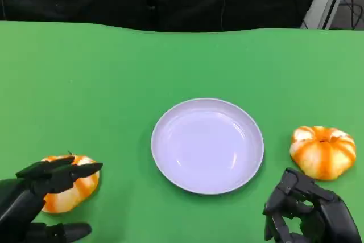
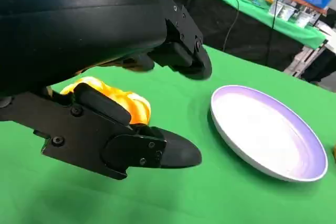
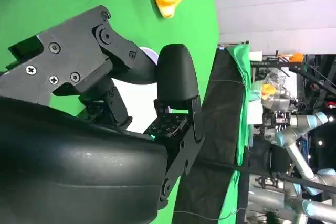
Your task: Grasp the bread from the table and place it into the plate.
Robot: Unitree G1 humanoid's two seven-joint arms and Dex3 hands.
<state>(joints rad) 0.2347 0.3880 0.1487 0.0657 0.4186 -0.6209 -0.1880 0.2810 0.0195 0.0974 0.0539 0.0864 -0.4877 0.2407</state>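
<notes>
Robot hand on the left [image 1: 42,192] sits at the near left edge of the green counter [image 1: 114,72], its fingers apart and hovering by a bread roll that still rests on the cloth; the upper fingers reach over the roll's top while a lower finger lies in front of it. From the left wrist view the roll [image 2: 118,100] shows between the fingers, though whether any of them touches it yet is hard to tell. So the grasp looks to be the step in hand: next the hand must line up with the roll, close on it, lift it and carry it right to the plate [image 1: 207,145], which lies empty at the counter's middle. Nearby, the right robot hand [image 1: 307,211] rests with fingers curled in on nothing. Just beyond it lies a second bread roll [image 1: 323,152], beside the plate.
</notes>
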